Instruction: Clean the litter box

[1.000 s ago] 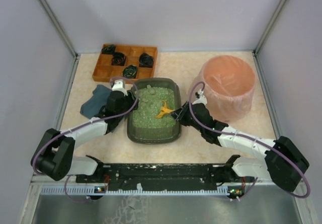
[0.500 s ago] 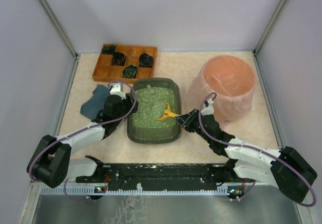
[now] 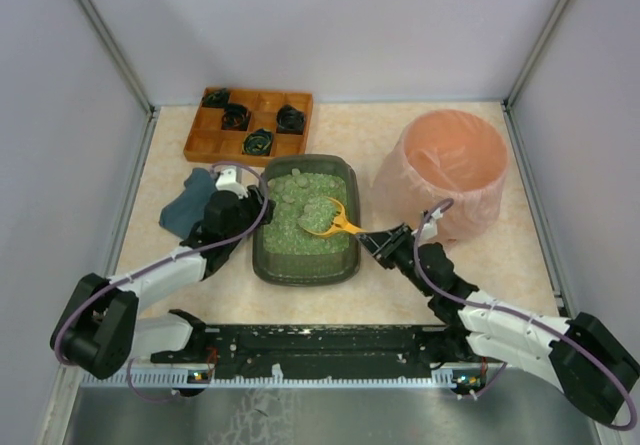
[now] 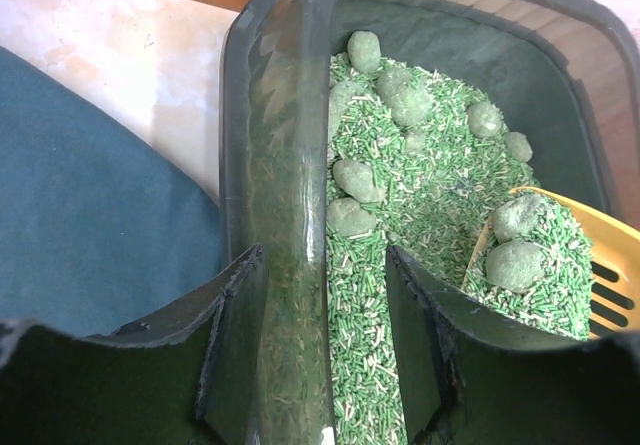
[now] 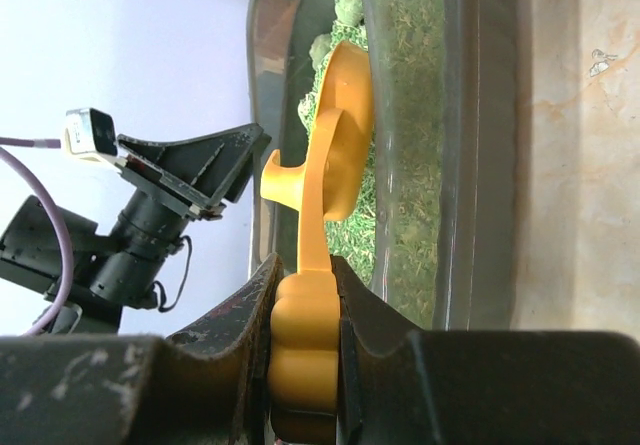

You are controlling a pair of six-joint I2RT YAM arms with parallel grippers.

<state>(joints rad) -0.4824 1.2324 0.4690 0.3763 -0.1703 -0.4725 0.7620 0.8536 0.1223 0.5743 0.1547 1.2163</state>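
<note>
The right end effector (image 3: 378,240), clamped on the scoop (image 3: 338,223) by its handle, has drawn back toward 4 o'clock. This has raised the scoop, with two clumps (image 4: 515,263) on it, at the 3 o'clock side of the litter box (image 3: 305,279), which sits in the middle of the desk (image 3: 400,125). That load looks ready for the bin (image 3: 400,180) at 2 o'clock, while the left end effector (image 3: 252,208) straddles the 9 o'clock rim, though I cannot tell whether it pinches.

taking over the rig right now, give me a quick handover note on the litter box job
Left gripper: half open, straddling the litter box left rim.
Right gripper: shut on the scoop handle.
The scoop head is inside the box, loaded with two clumps and some litter.
Done: one scoopful gathered, not yet tipped into the bin.
Left: probably sift, dump in the bin, then scoop the other clumps lying in the litter.
</note>
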